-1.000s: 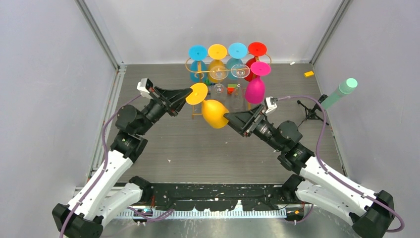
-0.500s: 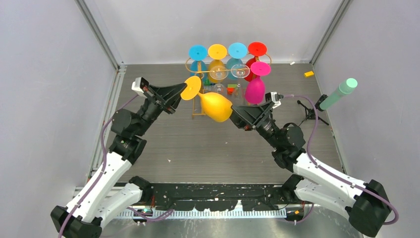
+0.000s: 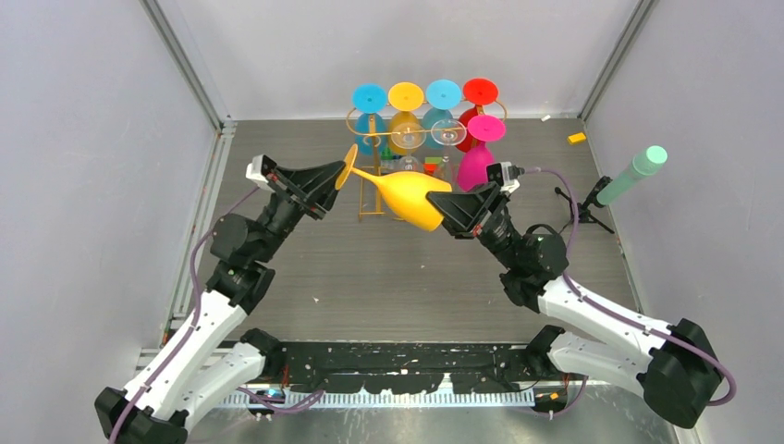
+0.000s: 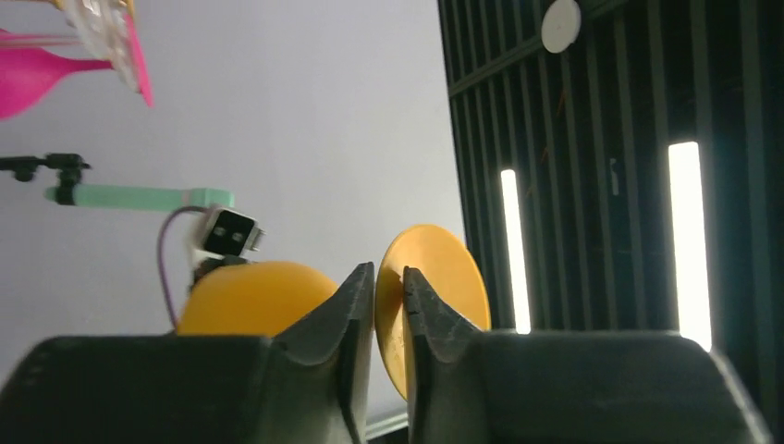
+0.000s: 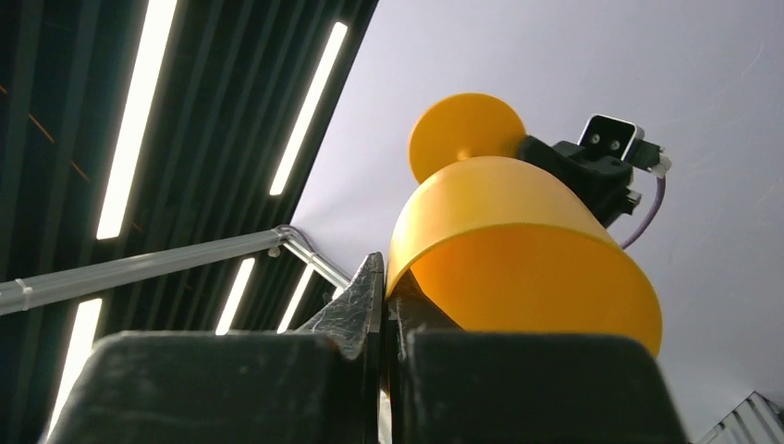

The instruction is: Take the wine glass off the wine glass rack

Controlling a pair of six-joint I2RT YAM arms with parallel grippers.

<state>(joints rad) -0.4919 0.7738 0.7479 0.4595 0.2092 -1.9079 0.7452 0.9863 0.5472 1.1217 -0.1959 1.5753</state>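
Note:
An orange wine glass (image 3: pixel 411 194) lies sideways in the air in front of the gold wine glass rack (image 3: pixel 350 118). Its foot (image 4: pixel 444 277) points left and its bowl (image 5: pixel 518 268) points right. My left gripper (image 3: pixel 340 174) is open only a little, its fingers (image 4: pixel 356 305) on either side of the foot's edge with a thin gap showing. My right gripper (image 3: pixel 446 209) is shut on the bowl's rim, one finger inside the bowl and one outside. Several coloured glasses (image 3: pixel 444 93) hang upside down from the rack.
A pink glass (image 3: pixel 476 166) hangs at the rack's near right corner, just behind my right gripper. A green cylinder on a small black tripod (image 3: pixel 631 174) stands by the right wall. A small orange block (image 3: pixel 577 138) lies at the back right. Grey walls close in both sides.
My right gripper closed onto the bowl's rim after standing open. The left jaws loosened on the foot. The glass swung flatter and drifted slightly towards the rack.

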